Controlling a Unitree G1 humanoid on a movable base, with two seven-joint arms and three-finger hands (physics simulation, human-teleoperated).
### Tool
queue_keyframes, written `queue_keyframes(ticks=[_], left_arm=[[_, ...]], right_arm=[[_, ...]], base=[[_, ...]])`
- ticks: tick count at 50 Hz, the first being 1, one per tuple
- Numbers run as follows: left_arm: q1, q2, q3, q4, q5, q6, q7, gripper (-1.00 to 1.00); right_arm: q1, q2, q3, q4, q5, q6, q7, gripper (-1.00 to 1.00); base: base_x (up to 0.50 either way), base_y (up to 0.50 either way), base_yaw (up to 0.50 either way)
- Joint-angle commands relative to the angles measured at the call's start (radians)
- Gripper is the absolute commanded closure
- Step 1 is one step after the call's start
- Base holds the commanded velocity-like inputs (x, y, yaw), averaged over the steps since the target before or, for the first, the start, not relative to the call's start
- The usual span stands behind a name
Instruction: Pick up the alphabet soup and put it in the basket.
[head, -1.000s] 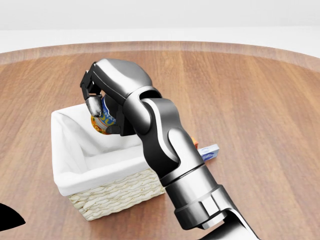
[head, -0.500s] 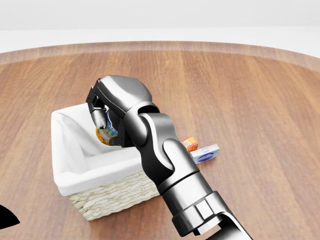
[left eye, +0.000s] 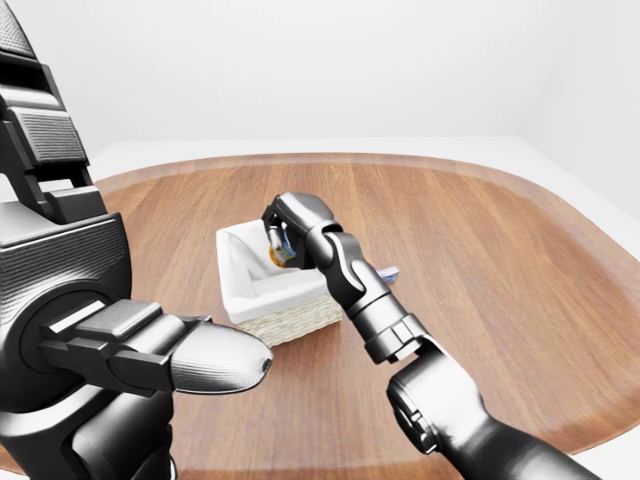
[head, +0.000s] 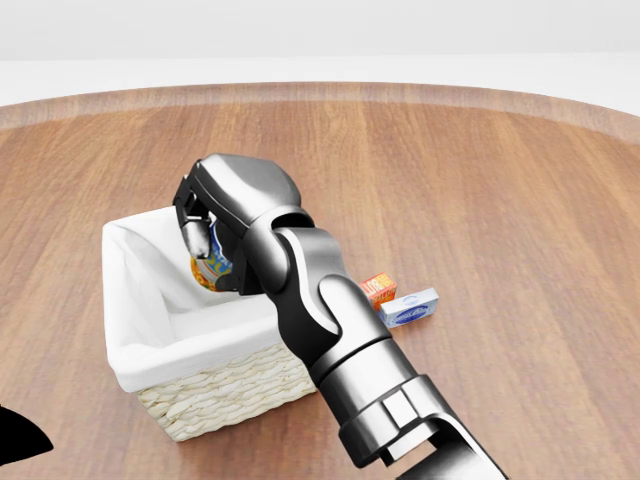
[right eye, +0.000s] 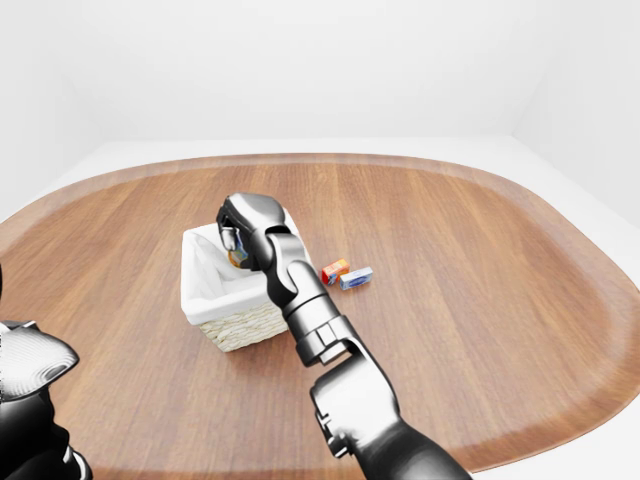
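Observation:
The alphabet soup can (head: 212, 263), with a blue and orange label, is inside the white-lined wicker basket (head: 150, 330) near its middle in the head view. My right hand (head: 205, 235) reaches down into the basket and its fingers (head: 196, 236) are closed round the can. The hand and forearm hide most of the can. My left hand (left eye: 215, 360) fills the lower left of the left-eye view, held away from the basket; its fingers do not show clearly.
A small orange box (head: 379, 288) and a blue and white box (head: 410, 307) lie on the wooden table (head: 500, 200) just right of the basket. The table's curved edge runs along the top of the head view.
My right hand has lowered the can from above the basket's rim down into the basket. It barely moved in the last half second.

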Motion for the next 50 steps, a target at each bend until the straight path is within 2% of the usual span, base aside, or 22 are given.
queue_keyframes(ticks=[1,6,15,20,42,50], left_arm=[[-0.004,-0.015,-0.004,0.0,0.021,0.0,-0.017,-1.0],[-0.001,-0.014,-0.001,0.0,0.017,0.0,-0.014,-1.0],[0.002,-0.008,-0.006,0.0,0.01,0.0,-0.006,-1.0],[0.006,-0.016,-0.021,0.0,0.037,0.0,-0.02,-1.0],[0.002,-0.015,-0.038,0.0,0.039,0.0,-0.015,-1.0],[0.003,-0.015,-0.032,0.0,0.031,0.0,-0.013,-1.0]], right_arm=[[-0.074,0.014,-0.004,0.153,0.016,0.0,-0.09,0.95],[-0.164,0.007,-0.025,0.353,0.05,0.0,-0.17,0.95],[-0.193,0.006,-0.028,0.458,0.069,0.0,-0.227,0.95],[-0.211,0.011,-0.033,0.489,0.074,0.0,-0.244,0.95],[-0.387,0.096,-0.042,0.558,0.059,0.0,-0.221,0.95],[-0.383,0.106,-0.039,0.569,0.042,0.0,-0.227,0.95]], base=[[0.0,0.0,0.0],[0.0,0.0,0.0],[0.0,0.0,0.0],[0.0,0.0,0.0],[0.0,0.0,0.0],[0.0,0.0,0.0]])
